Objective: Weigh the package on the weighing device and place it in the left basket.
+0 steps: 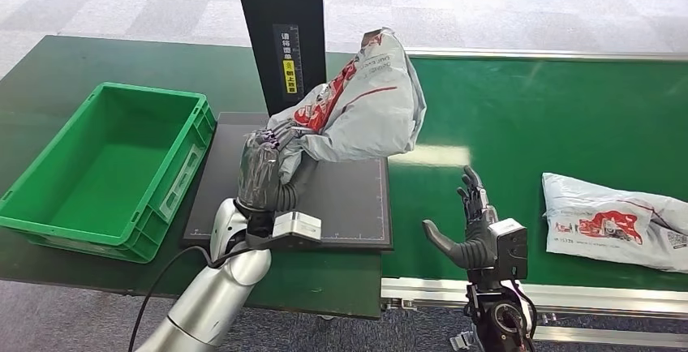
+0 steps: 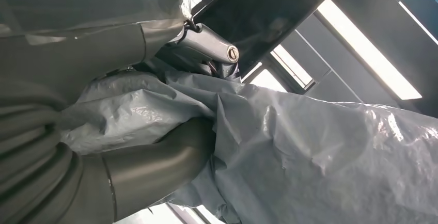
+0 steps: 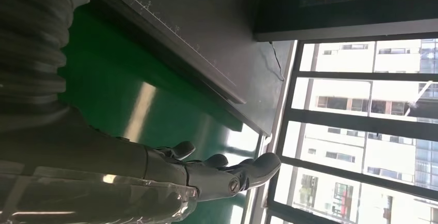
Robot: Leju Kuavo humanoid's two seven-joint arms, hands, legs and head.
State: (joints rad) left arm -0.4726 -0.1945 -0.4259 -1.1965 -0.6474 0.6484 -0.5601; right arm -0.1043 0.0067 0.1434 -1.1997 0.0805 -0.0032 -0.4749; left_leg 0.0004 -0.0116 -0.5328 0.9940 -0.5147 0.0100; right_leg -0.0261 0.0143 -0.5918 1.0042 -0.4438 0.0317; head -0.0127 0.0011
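A grey plastic package with red print (image 1: pixel 365 100) is lifted over the black weighing plate (image 1: pixel 341 206), leaning by the black post (image 1: pixel 280 27). My left hand (image 1: pixel 264 165) grips its lower left corner; in the left wrist view the crumpled grey bag (image 2: pixel 310 152) is bunched between the thumb (image 2: pixel 150 167) and the fingers (image 2: pixel 206 43). My right hand (image 1: pixel 470 230) hovers over the green belt to the right of the plate, fingers spread and holding nothing; the right wrist view shows its fingers (image 3: pixel 227 175) apart. The green basket (image 1: pixel 105 165) stands left of the plate.
A second grey package with red print (image 1: pixel 617 218) lies on the green conveyor belt (image 1: pixel 527 117) at the right. The belt's metal front rail (image 1: pixel 568 295) runs along the near edge. The basket's inside holds nothing.
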